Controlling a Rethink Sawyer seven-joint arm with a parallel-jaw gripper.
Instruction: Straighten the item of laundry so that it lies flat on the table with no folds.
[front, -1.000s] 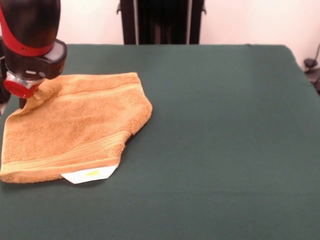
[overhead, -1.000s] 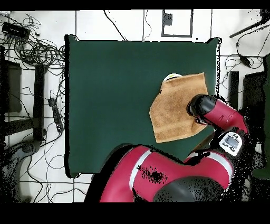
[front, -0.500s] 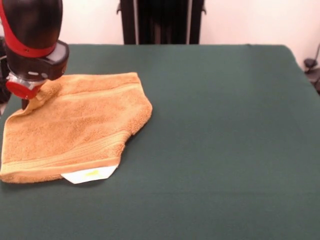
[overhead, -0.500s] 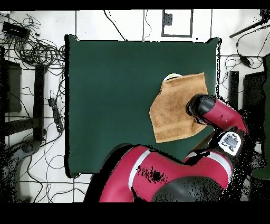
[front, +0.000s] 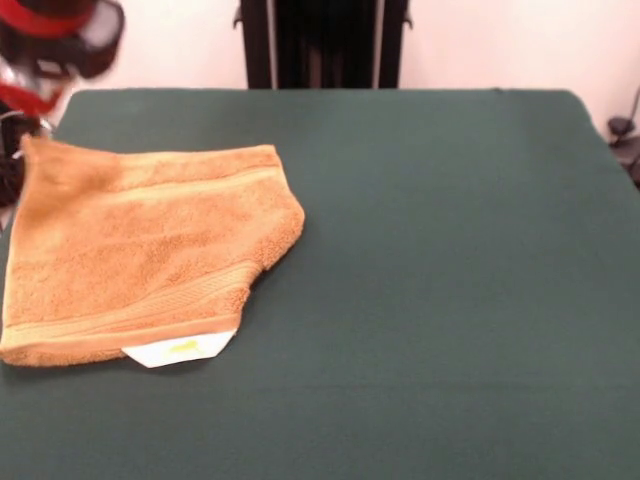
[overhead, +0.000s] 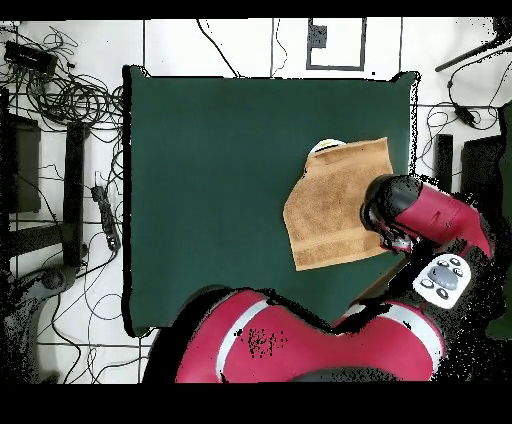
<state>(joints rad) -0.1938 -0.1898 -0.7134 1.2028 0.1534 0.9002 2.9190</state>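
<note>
**Towel lying at the surface's edge, arm hanging over its far corner**

At the left side of the front view, the towel (front: 145, 250) is lying on the green surface (front: 440, 260), reaching the surface's left edge. Its far left corner is standing up in a small peak just below the end effector (front: 35, 95), which is showing blurred at the top left corner. Whether it is touching the cloth, and whether it is spread or pressed together, I cannot tell.

The towel is not sitting flat. Its right side is curving inward below a rounded bulge, so the outline is looking uneven rather than rectangular. Woven stripe bands are running along the far edge and near the front edge. A white tag (front: 178, 348) is poking out from under the front edge, lying on the green cloth.

Seen from overhead, the towel (overhead: 335, 205) is lying near the right edge of the surface (overhead: 210, 190), with the red arm (overhead: 425, 215) covering its right portion. Most of the surface is stretching away to the left.
</note>
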